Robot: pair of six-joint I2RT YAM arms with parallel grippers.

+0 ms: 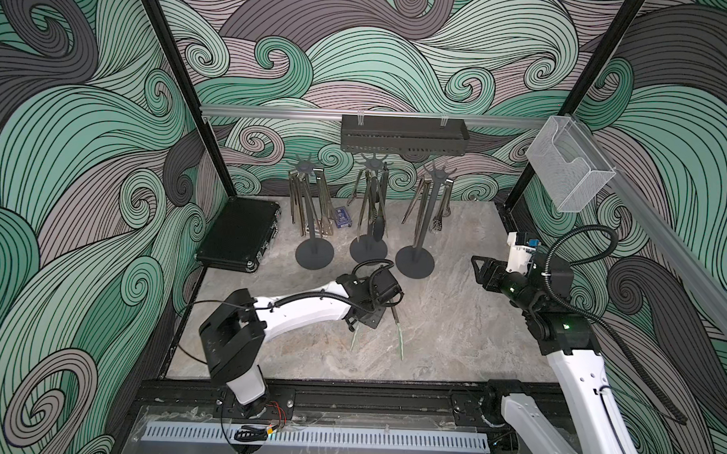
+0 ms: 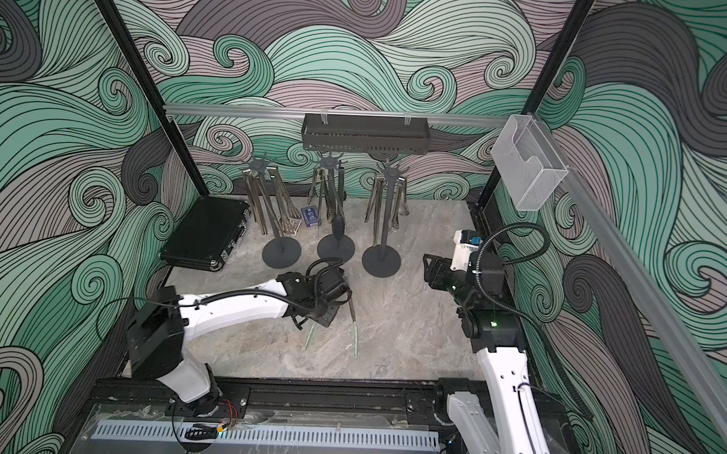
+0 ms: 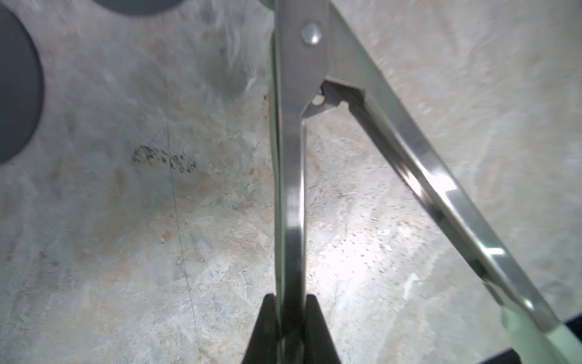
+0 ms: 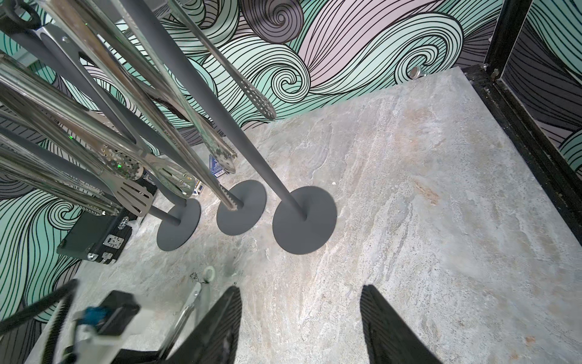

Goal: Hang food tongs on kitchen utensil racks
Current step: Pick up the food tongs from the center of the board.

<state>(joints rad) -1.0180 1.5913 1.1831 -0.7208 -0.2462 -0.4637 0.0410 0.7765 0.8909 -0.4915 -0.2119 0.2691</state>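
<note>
Left gripper (image 3: 291, 297) pinching green-tipped tongs (image 3: 291, 195)
Polished steel V-shaped arms, riveted at the hinge; right gripper (image 4: 300, 291) spread wide, empty.

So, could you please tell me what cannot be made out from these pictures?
Left end effector: grip hidden beneath its wrist in both top views; only the left wrist view shows it, shut on the pale-green-tipped steel tongs.
Hook crowns of the three dark grey pole racks: too small in top views, cut off by the right wrist view's edge.
Small blue box: lettering unreadable.
</note>
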